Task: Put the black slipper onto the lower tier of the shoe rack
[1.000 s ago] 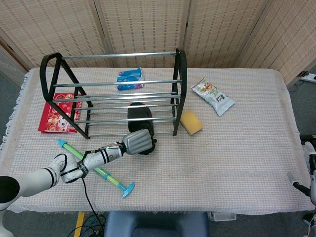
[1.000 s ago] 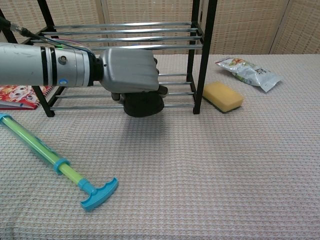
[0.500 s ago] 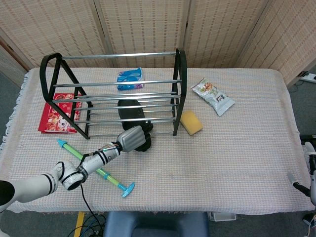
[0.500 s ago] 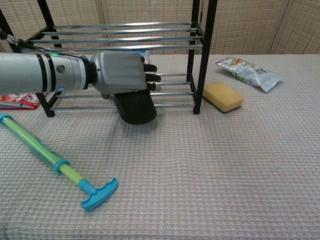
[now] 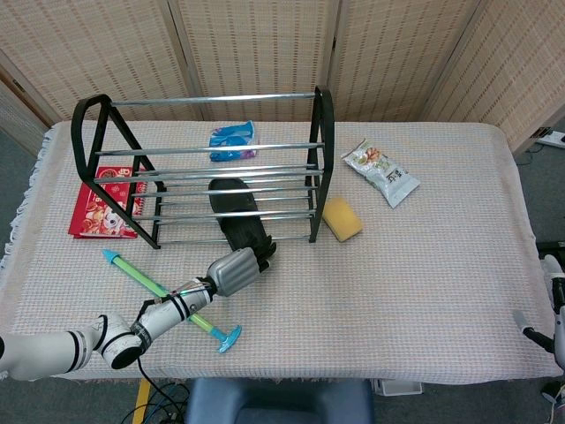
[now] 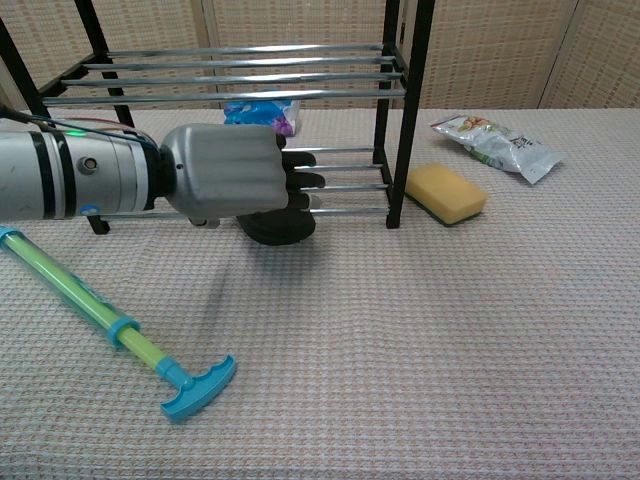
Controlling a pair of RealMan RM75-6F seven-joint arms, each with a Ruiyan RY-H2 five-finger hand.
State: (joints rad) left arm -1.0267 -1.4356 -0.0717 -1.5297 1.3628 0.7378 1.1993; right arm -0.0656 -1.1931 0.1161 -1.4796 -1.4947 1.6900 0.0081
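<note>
The black slipper (image 5: 235, 212) lies on the lower tier of the shoe rack (image 5: 212, 168), its near end sticking out past the front rail towards the robot; the head view shows its whole length from above, through the bars, while the chest view shows only a dark rounded end (image 6: 277, 228) under the left hand (image 6: 225, 185); its long axis runs front to back across the rails, slightly slanted, the far end lying further left; the left hand (image 5: 237, 268) sits just in front of the rack with its dark fingers (image 6: 303, 188) stretched out straight towards the slipper's near end, holding nothing; whether they touch it I cannot tell; the right hand (image 5: 554, 305) shows only as a sliver at the right edge of the head view, and I cannot tell how its fingers lie; the chest view does not show it at all. A second ago the left hand gripped the slipper's near end; since then the slipper has slid deeper into the rack and the hand has let go and drawn back; a blue-green toy pump (image 5: 168, 300) lies on the tabletop (image 5: 424, 265) beside the forearm; a yellow sponge (image 5: 341, 218) rests just right of the rack.
</note>
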